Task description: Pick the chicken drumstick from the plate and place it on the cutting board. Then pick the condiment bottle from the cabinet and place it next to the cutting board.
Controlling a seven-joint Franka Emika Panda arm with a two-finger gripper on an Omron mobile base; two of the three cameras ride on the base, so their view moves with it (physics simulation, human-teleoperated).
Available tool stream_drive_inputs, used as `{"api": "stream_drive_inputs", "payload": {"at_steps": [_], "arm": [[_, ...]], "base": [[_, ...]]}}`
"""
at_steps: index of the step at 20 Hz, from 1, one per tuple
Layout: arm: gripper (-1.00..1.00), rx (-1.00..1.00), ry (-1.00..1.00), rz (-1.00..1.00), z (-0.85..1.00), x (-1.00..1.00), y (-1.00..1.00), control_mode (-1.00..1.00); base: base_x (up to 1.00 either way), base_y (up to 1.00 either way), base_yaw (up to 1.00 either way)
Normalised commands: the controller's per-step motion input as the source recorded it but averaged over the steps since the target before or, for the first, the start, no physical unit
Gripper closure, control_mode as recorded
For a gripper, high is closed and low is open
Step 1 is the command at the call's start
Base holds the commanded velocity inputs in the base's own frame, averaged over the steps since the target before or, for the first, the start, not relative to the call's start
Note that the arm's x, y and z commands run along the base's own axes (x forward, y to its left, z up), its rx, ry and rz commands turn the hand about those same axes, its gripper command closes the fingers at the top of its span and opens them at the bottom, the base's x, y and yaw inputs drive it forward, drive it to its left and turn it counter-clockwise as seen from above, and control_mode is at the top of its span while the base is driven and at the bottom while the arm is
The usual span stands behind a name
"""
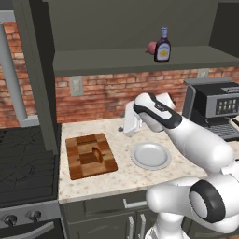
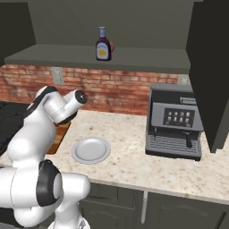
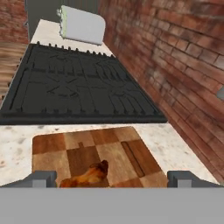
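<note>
Already half done: chicken drumstick (image 1: 96, 154) lies on the checkered cutting board (image 1: 90, 156), and the plate (image 1: 150, 156) beside it on the tabletop (image 1: 126, 175) sits bare. Tool (image 3: 111, 180) hangs to the right of the board, fingers apart, holding nothing. Left to do: condiment bottle (image 1: 162, 45) stands upright on the cabinet (image 1: 116, 59) shelf, next to an onion (image 1: 151, 47).

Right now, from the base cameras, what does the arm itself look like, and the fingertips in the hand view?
The arm is glossy white with rounded, bulbous links, dark bands and black round caps at the joints. The gripper shows two small, blocky dark grey fingertips. No cables are visible.
</note>
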Motion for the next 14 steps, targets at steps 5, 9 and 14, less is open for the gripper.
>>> {"api": "stream_drive_inputs", "payload": {"at_steps": [5, 9, 14], "arm": [[-1.0, 0.0, -0.08, 0.0, 0.0, 0.0, -0.15, -1.0], [-1.0, 0.0, -0.03, 0.0, 0.05, 0.0, -0.11, -1.0], [-1.0, 0.06, 0.0, 0.0, 0.14, 0.0, -0.09, -1.0]], "base": [[0.0, 0.0, 0.0], [0.0, 0.0, 0.0], [0.0, 0.0, 0.0]]}}
